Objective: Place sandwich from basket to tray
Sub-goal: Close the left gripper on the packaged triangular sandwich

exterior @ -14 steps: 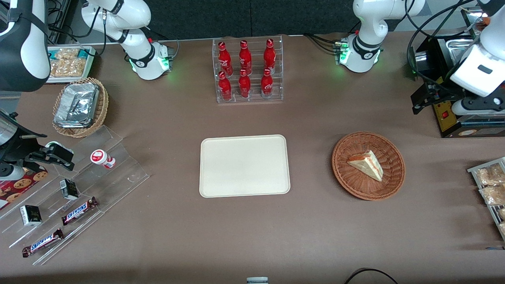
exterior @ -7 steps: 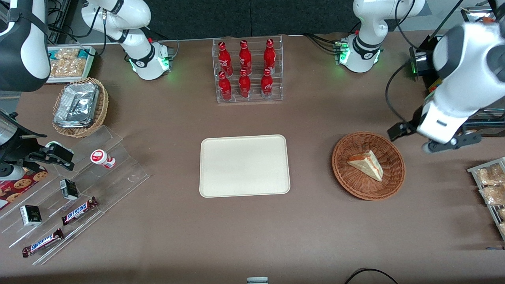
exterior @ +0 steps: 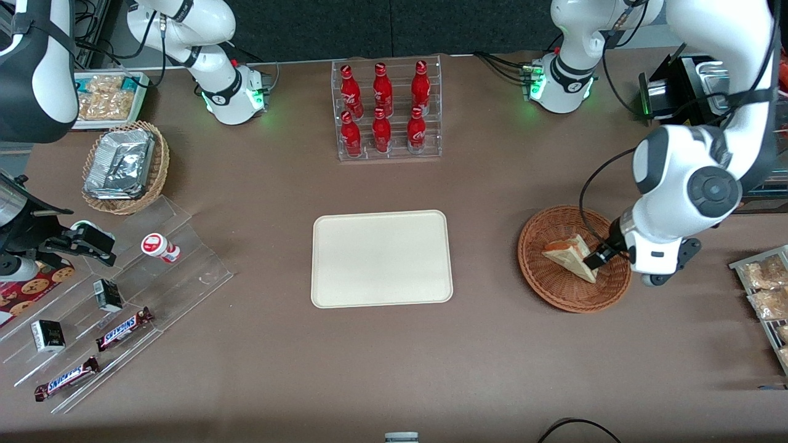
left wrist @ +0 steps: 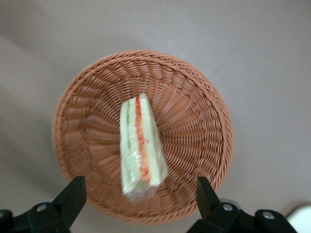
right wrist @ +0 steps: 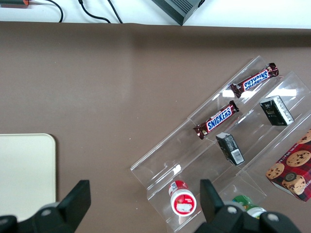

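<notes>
The sandwich (exterior: 567, 253), a wedge of white bread with red and green layers, lies in the round reddish-brown wicker basket (exterior: 554, 295) toward the working arm's end of the table. The cream tray (exterior: 381, 258) lies flat at the middle of the table, with nothing on it. My left gripper (exterior: 628, 264) hangs above the inside of the basket. In the left wrist view the gripper (left wrist: 138, 190) is wide open and holds nothing. There the sandwich (left wrist: 141, 145) and the basket (left wrist: 194, 116) lie below, apart from both fingers.
A clear rack of red bottles (exterior: 388, 111) stands farther from the front camera than the tray. A black machine (exterior: 695, 123) and a rack of bagged snacks (exterior: 766, 289) flank the basket. A clear stepped stand (exterior: 123, 289) and a tan basket of foil packets (exterior: 126, 166) lie toward the parked arm's end.
My left arm has swung in from the working arm's end of the table and come down over the basket. The sandwich, the basket and the tray have not moved.
</notes>
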Controlling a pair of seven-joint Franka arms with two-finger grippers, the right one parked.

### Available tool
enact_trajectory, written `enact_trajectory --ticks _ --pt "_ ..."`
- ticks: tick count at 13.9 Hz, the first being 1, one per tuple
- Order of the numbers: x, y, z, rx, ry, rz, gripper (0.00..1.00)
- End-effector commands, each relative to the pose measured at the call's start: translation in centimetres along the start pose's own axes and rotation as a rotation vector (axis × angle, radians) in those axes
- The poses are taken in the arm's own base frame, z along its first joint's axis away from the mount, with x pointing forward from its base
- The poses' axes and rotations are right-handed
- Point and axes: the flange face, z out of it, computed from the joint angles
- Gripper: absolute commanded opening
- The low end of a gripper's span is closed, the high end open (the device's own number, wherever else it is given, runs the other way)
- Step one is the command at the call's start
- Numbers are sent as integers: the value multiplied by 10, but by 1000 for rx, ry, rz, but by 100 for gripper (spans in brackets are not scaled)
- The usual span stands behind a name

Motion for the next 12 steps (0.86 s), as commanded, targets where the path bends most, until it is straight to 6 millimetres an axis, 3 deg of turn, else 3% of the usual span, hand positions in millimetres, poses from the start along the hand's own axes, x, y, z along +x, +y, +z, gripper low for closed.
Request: enact_trajectory --ticks 1,5,7,8,10,12 --pt "-18 -11 47 -32 23 -71 100" --pt "-26 -21 93 -14 -1 -76 100" --pt "-28 -22 101 -24 4 -80 99" --pt "-28 -22 105 -21 0 -101 81" --pt "-27 -21 109 -27 4 -127 32" --pt "-25 -18 104 -40 12 -126 2"
